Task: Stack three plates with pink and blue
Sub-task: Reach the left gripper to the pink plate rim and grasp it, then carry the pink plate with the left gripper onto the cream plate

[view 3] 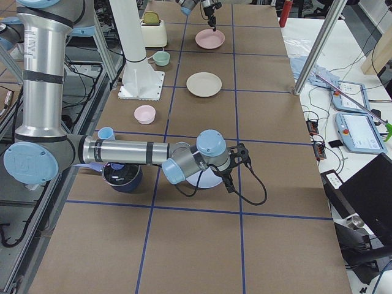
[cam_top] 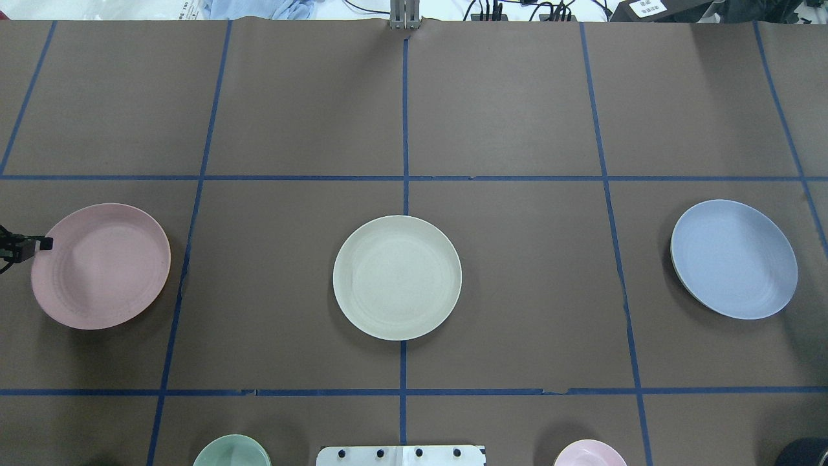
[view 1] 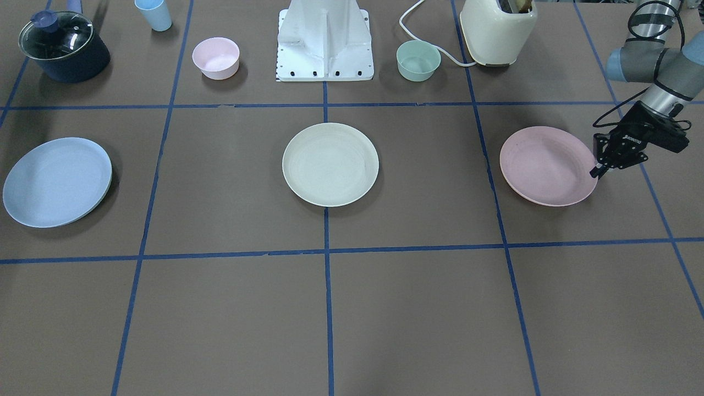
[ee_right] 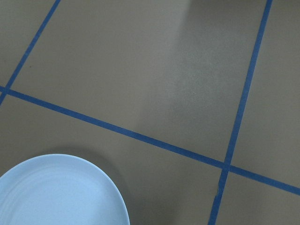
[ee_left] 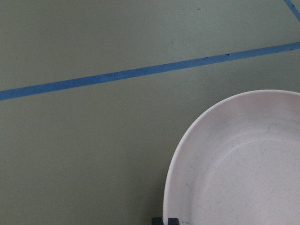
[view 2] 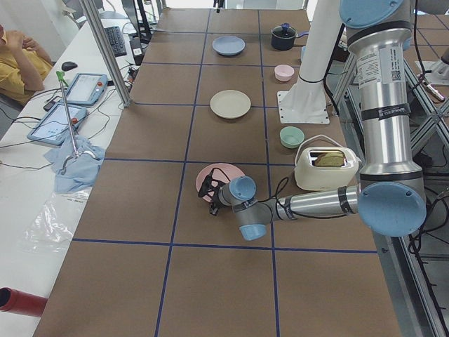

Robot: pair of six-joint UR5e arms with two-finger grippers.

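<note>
Front view: pink plate is held up by the left hand, cream-white plate and blue plate lie flat on the desk, well apart, none stacked. The left hand is tipped down at the pink plate's outer rim; it is closed on the rim.

Overhead: a fingertip overlaps that rim.

Right-side view: right hand hovering by the blue plate; cannot tell its width.

Left wrist: the rim sits at the frame bottom.

Judgement: the rim is already pinched; carry the plate on level.
</note>
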